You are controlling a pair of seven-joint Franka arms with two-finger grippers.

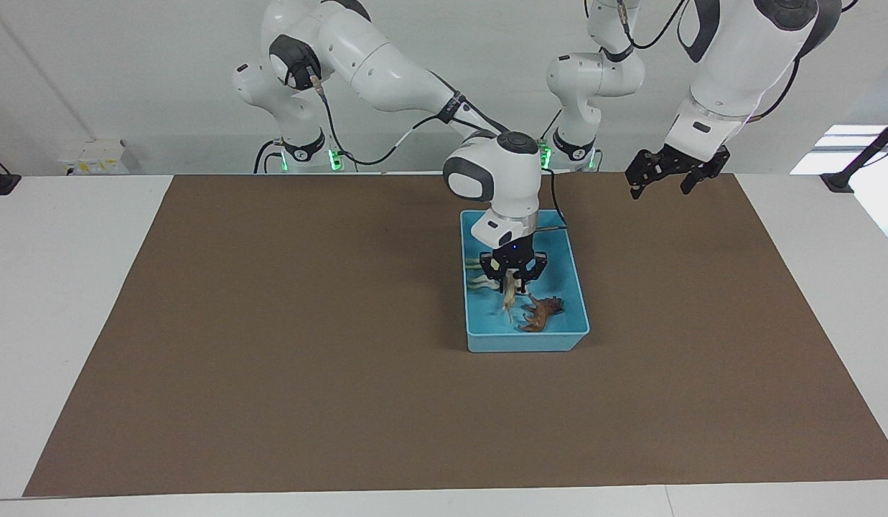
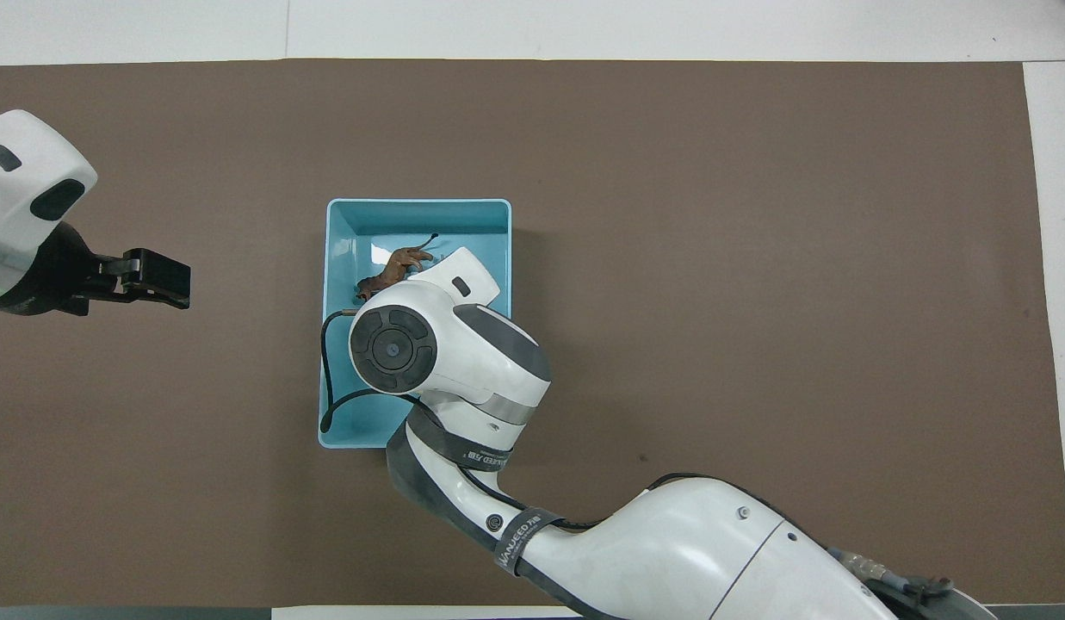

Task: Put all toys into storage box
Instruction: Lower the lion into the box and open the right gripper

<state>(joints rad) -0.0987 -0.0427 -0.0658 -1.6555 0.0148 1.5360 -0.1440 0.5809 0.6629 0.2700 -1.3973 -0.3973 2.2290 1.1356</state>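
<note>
The light blue storage box [image 1: 526, 343] stands mid-table on the brown mat and also shows in the overhead view [image 2: 418, 205]. A brown figurine [image 1: 543, 314] lies in it, at the end away from the robots [image 2: 394, 271]. My right gripper [image 1: 513, 281] hangs over the box with its fingers spread. The cream long-necked figurine [image 1: 510, 300] is just under it, blurred, inside the box. Another pale figurine [image 1: 479, 281] lies in the box, partly hidden by the gripper. The right arm's wrist [image 2: 394, 349] hides most of the box from above. The tiger and the panda are not in view.
My left gripper [image 1: 660, 188] waits open and empty, raised over the mat toward the left arm's end [image 2: 157, 277]. The brown mat [image 1: 271, 359] covers most of the white table. No other objects lie on it.
</note>
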